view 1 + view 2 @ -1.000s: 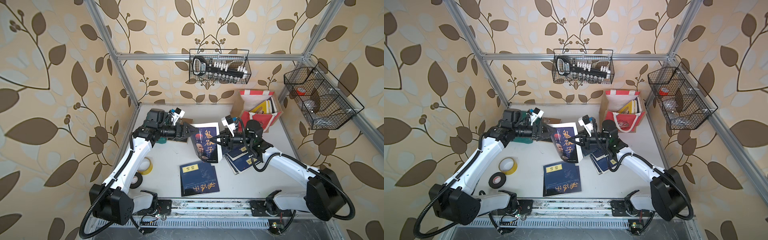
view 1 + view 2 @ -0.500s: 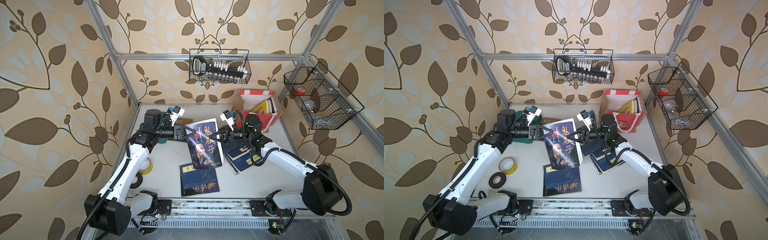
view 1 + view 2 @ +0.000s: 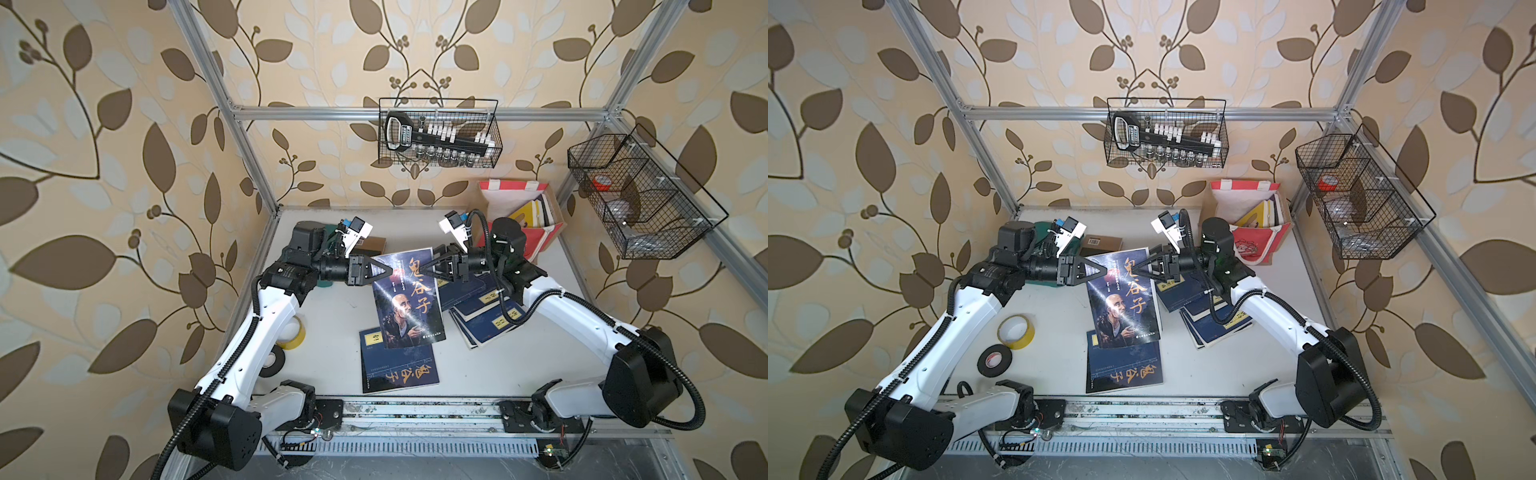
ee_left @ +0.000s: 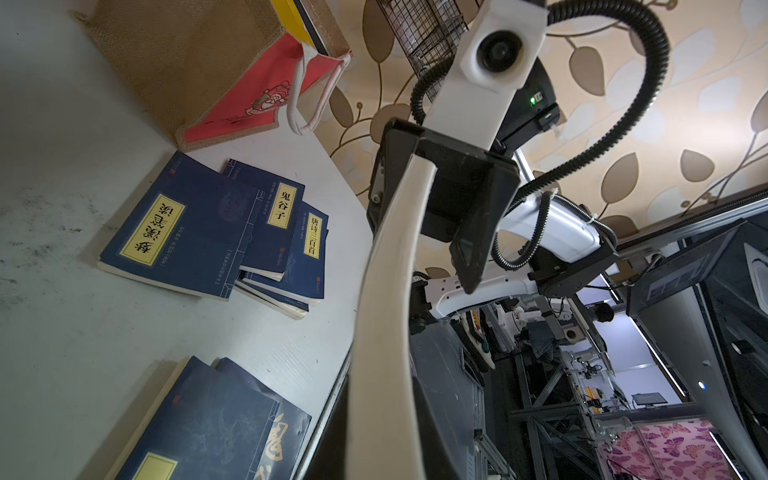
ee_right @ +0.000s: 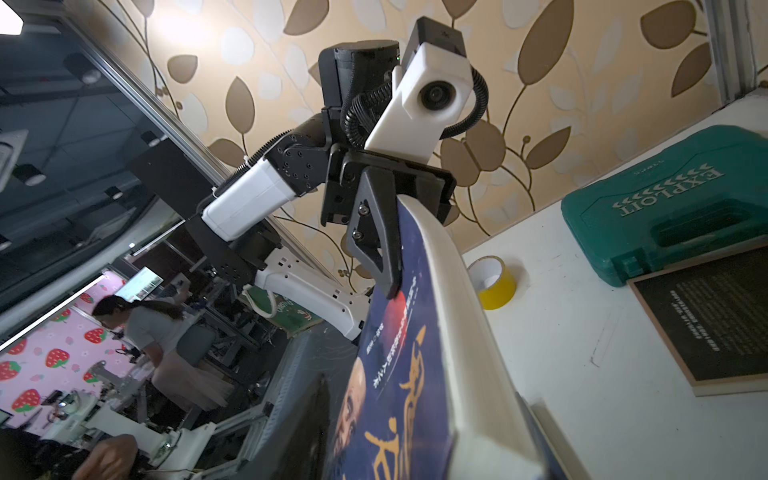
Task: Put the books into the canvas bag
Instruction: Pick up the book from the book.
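Here we see both arms reaching in over the table (image 3: 332, 324) from their bases at 7 and 5 o'clock. Each forearm slopes up toward the far wall, and each wrist is bent level so that the grippers face one another across the middle. The left gripper (image 3: 388, 271) points toward 3 o'clock and is clamped on the upper left corner of the portrait book (image 3: 409, 303), with one finger (image 5: 378, 241) pressed flat on the cover. The right gripper (image 3: 428, 272) points toward 9 o'clock at the book's upper right edge. In the left wrist view its fingers (image 4: 469, 249) straddle the page edge with a gap beside the pages, so we read them as parted rather than pinching. In both top views the book hangs tilted between the two grippers, raised off the table, its lower end over another dark book (image 3: 397, 365) lying flat at 6 o'clock from it. At 3 o'clock from the held book, under the right forearm, a loose stack of navy books (image 3: 490, 320) rests on the table. The canvas bag (image 3: 544, 241) stands at 1 o'clock in the far corner, with yellow books (image 3: 530, 212) upright inside. Behind the left wrist, at 11 o'clock, sits the green tool case (image 5: 665, 208). A yellow tape roll (image 3: 1016, 330) and a black tape roll (image 3: 994, 359) lie at 8 o'clock beside the left arm.
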`<action>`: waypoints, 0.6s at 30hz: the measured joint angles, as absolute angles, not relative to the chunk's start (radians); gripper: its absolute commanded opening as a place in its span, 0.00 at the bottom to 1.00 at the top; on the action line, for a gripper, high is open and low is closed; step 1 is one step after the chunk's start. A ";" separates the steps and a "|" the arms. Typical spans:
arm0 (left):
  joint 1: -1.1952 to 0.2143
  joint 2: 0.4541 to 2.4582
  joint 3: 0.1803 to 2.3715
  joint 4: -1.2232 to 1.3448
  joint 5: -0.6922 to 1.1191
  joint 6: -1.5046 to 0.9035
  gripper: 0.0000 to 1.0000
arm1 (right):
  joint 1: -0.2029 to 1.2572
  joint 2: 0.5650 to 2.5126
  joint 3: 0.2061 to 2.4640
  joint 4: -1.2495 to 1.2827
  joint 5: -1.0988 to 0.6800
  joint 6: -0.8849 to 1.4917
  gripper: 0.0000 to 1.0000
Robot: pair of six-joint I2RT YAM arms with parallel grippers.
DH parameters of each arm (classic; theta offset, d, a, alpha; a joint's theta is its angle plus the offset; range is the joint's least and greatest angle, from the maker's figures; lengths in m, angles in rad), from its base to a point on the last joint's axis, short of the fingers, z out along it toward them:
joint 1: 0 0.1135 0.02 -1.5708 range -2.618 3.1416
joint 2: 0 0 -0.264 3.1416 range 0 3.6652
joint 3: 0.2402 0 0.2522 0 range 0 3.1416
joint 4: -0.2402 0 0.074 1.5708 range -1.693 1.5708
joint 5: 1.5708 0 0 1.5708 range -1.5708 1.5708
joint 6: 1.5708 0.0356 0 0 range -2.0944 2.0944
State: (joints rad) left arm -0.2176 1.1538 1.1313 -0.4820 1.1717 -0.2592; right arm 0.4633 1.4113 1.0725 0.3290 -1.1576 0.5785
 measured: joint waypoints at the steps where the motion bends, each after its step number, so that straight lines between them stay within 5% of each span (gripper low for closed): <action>1: -0.223 1.154 1.135 -0.493 1.171 -0.249 0.15 | 0.463 1.416 1.087 0.306 -1.158 0.565 0.30; 7: -0.236 1.154 1.140 -0.532 1.168 -0.210 0.18 | 0.466 1.442 1.158 0.142 -1.145 0.486 0.06; 9: -0.235 1.154 1.141 -0.541 1.163 -0.197 0.43 | 0.470 1.445 1.186 0.078 -1.134 0.456 0.00; 11: -0.236 1.155 1.148 -0.560 1.149 -0.188 0.84 | 0.474 1.443 1.213 0.022 -1.126 0.420 0.00; 12: -0.236 1.156 1.152 -0.565 1.140 -0.186 0.97 | 0.476 1.440 1.225 -0.006 -1.115 0.400 0.00; 18: -0.236 1.153 1.169 -0.586 1.055 -0.185 0.99 | 0.386 1.381 1.274 -0.125 -0.976 0.356 0.00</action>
State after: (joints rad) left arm -0.2363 1.1526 1.1694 -0.5861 1.0546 -0.1848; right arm 0.3859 1.3811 1.2739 -0.1253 -0.9756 0.3561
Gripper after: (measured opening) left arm 0.989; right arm 0.121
